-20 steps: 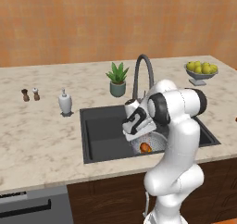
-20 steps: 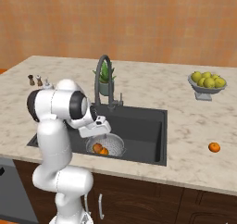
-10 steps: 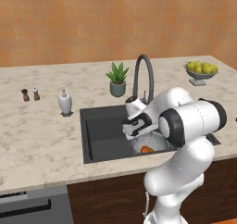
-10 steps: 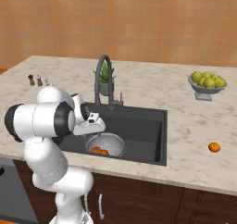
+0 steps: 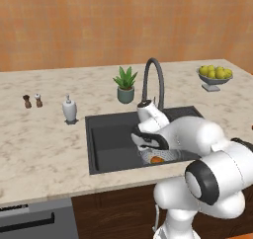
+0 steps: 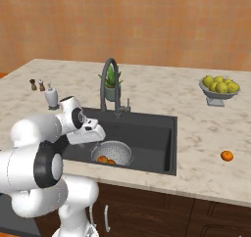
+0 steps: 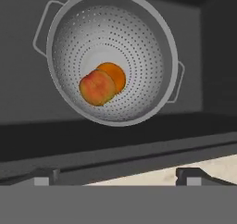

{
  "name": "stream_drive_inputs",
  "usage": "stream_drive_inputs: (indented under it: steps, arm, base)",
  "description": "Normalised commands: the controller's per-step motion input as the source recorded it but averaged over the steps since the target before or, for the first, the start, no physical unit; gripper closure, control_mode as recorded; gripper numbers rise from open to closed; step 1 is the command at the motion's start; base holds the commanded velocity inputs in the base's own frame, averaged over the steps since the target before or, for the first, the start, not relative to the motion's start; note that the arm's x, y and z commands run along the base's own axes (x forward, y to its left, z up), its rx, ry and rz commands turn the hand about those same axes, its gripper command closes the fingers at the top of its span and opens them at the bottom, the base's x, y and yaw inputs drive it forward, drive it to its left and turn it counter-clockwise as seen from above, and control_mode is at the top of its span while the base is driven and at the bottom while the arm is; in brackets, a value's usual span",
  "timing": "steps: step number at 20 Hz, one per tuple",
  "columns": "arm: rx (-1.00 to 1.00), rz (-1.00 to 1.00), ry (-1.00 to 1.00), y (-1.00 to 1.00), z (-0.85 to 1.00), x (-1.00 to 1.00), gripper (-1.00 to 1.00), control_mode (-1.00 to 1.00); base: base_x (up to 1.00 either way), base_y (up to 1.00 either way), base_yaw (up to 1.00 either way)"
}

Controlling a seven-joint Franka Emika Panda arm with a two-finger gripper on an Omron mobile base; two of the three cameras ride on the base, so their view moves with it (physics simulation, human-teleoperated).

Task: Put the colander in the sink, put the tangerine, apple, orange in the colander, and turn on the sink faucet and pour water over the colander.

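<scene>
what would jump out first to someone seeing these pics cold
The silver colander sitting in the dark sink, with an apple and an orange fruit touching at its bottom. Next, the big white arm bent over the basin, its open pincer empty. Then a lone orange fruit on the counter right of the sink.

Orange wood-grain wall (image 5: 99, 25), speckled marble counter (image 5: 39, 139) (beige), dark wood cabinets (image 6: 147, 211)
</scene>
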Motion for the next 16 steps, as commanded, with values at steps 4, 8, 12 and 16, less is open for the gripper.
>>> stream_drive_inputs:
  steps: [4, 8, 12, 16]
  arm:
    - [0.00, -0.01, 0.00, -0.35, 0.37, -0.75, -1.00, -1.00]
    - [0.02, -0.08, 0.00, -0.54, 0.34, -0.77, -1.00, -1.00]
    - [0.04, -0.08, 0.00, -0.62, 0.25, -0.73, -1.00, -1.00]
    - [0.02, -0.09, 0.00, -0.75, 0.22, -0.58, -1.00, -1.00]
  base:
    - [0.00, 0.00, 0.00]
    - [0.00, 0.00, 0.00]
    - [0.00, 0.00, 0.00]
    - [0.00, 0.00, 0.00]
